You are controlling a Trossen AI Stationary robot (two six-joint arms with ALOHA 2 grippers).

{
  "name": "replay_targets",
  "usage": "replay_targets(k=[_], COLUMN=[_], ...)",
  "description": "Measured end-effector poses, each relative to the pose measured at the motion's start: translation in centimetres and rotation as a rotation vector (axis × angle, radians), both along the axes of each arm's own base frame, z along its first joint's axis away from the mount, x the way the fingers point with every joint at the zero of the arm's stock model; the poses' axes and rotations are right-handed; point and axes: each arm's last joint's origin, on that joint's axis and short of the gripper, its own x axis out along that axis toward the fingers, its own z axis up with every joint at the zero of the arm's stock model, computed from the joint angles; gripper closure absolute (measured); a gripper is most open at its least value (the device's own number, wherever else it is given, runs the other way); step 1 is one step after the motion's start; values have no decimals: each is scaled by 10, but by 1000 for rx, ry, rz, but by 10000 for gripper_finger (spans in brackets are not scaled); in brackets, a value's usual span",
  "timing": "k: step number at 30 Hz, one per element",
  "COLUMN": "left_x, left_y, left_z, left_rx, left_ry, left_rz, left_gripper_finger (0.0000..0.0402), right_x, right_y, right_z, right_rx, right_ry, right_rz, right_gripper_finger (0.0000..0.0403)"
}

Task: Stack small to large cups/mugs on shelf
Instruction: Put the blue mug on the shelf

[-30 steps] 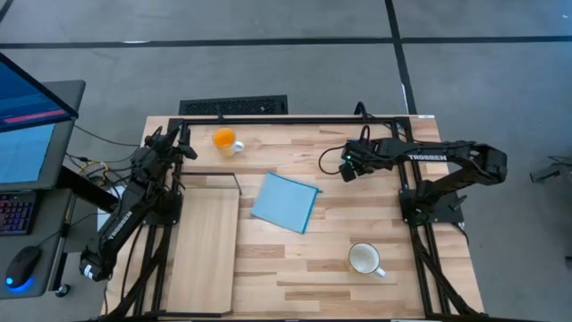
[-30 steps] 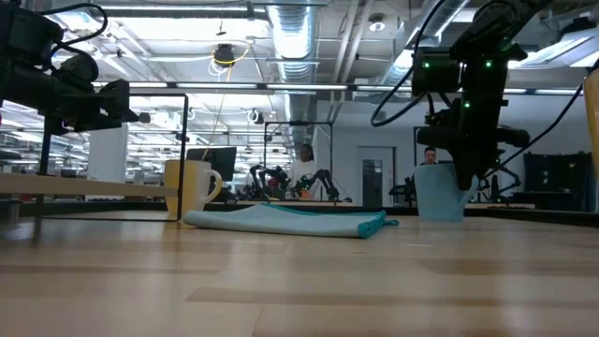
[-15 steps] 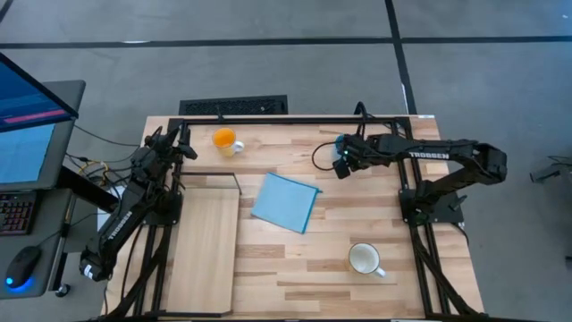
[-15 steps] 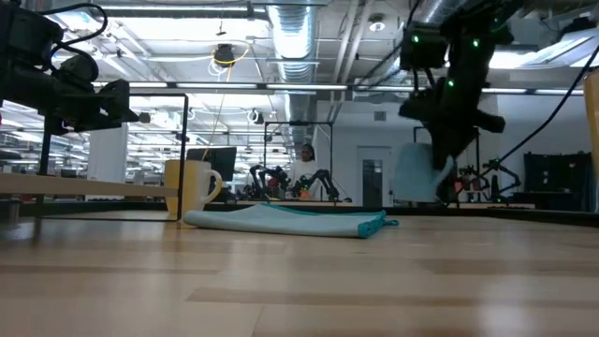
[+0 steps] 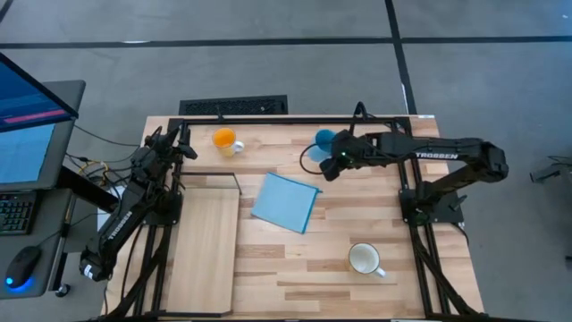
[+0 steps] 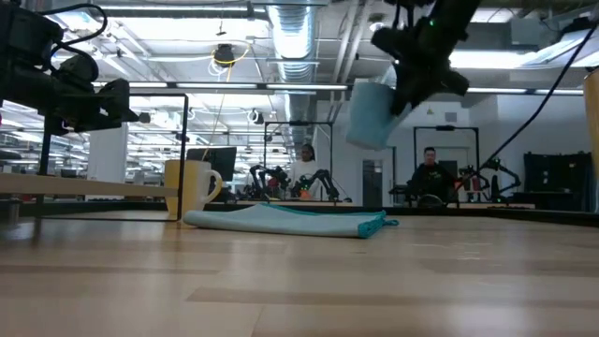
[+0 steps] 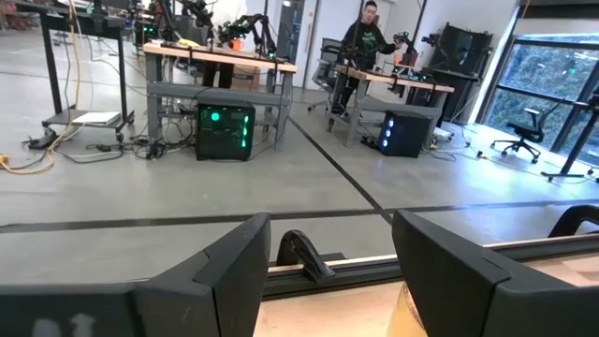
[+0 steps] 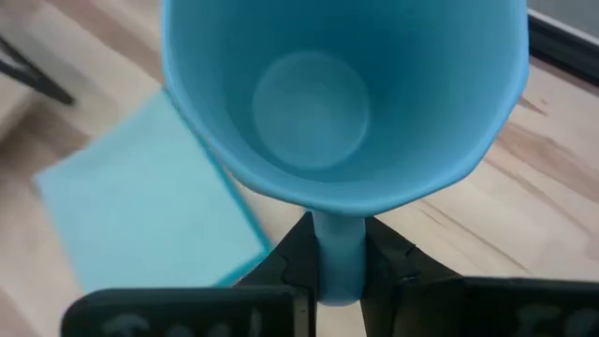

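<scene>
Now the right gripper [image 5: 334, 164] pinches the blue mug [image 5: 323, 140] by its handle, lifted at upper centre; the left gripper [image 5: 185, 143], upper left, gapes empty.

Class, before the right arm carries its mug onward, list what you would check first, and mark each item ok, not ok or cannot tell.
1. Right gripper shut on light blue mug handle: ok.
2. Mug lifted clear of table: ok.
3. Mug level: not ok, tilted.
4. Pale wood shelf board free: ok.
5. Left gripper out of the way, near orange mug: ok.
6. Blue square cloth under path: cannot tell.
</scene>
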Motion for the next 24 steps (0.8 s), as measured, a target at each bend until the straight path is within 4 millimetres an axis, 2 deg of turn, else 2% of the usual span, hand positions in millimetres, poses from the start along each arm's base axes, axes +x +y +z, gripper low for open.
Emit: replay_targets(k=[4,9,14,24], left_x=[0,0,0,0], left_y=[0,0,0,0], left_z=[0,0,0,0], left_rx=[0,0,0,0], left_ry=[0,0,0,0], left_rz=[0,0,-3,-2], left_gripper_finger=[184,184,184,184], right_x=[6,28,64,128], right_y=[11,24,36,59], right_z=[10,11,14,41], right_rx=[-11,-35,-70,-108], right_ry=[-52,-46,-21,0], right_rz=[48,144,265,595], right_gripper_finger=[344,344,344,344])
